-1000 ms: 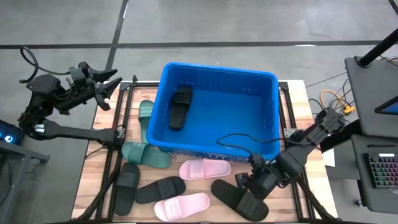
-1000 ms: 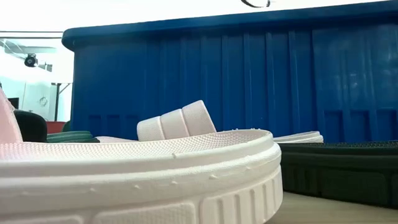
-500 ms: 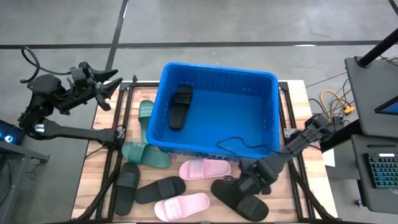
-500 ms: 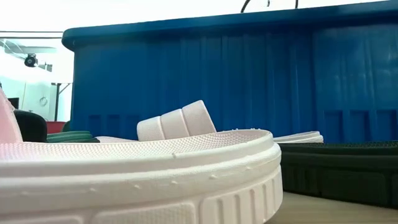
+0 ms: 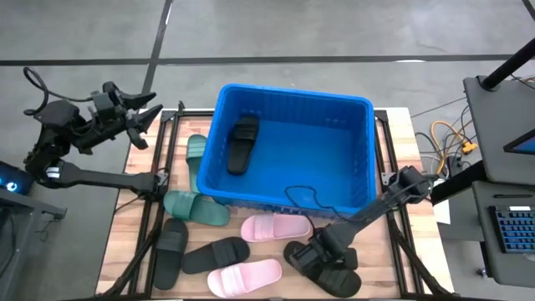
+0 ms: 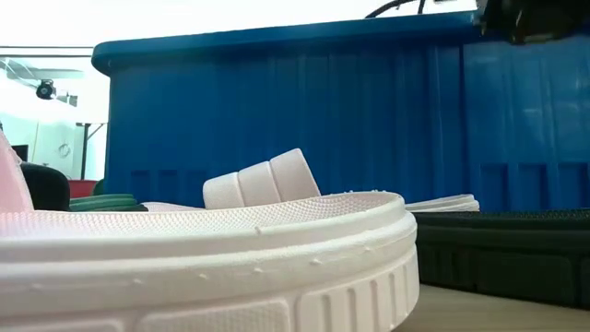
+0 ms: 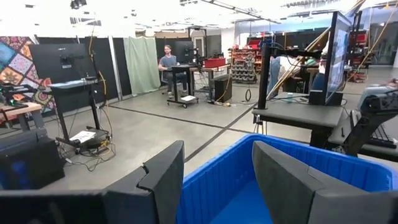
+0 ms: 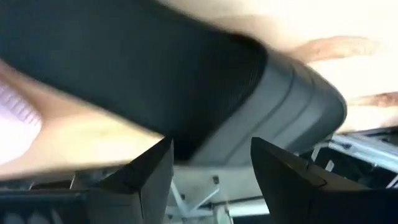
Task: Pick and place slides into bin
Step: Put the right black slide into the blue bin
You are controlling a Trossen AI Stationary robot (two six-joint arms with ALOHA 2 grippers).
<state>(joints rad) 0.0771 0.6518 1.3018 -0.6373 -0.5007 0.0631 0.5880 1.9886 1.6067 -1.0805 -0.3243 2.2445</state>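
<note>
The right gripper (image 5: 315, 261) is low at the bottom right of the high view, over a black foam slide (image 5: 322, 266) on the wooden table (image 5: 125, 242), its fingers spread with the strap ahead of them and nothing held. One black slide (image 5: 242, 143) already lies in the large bright blue plastic bin (image 5: 292, 97) at the centre. The reach seems under way; next it likely must close and lift. The left gripper (image 5: 144, 119) waits open at the upper left.

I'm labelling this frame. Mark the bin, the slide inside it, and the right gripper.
bin (image 5: 294, 94): high view, far rim.
black slide (image 5: 242, 144): high view, its strap.
right gripper (image 5: 311, 256): high view, between its fingertips.
</note>
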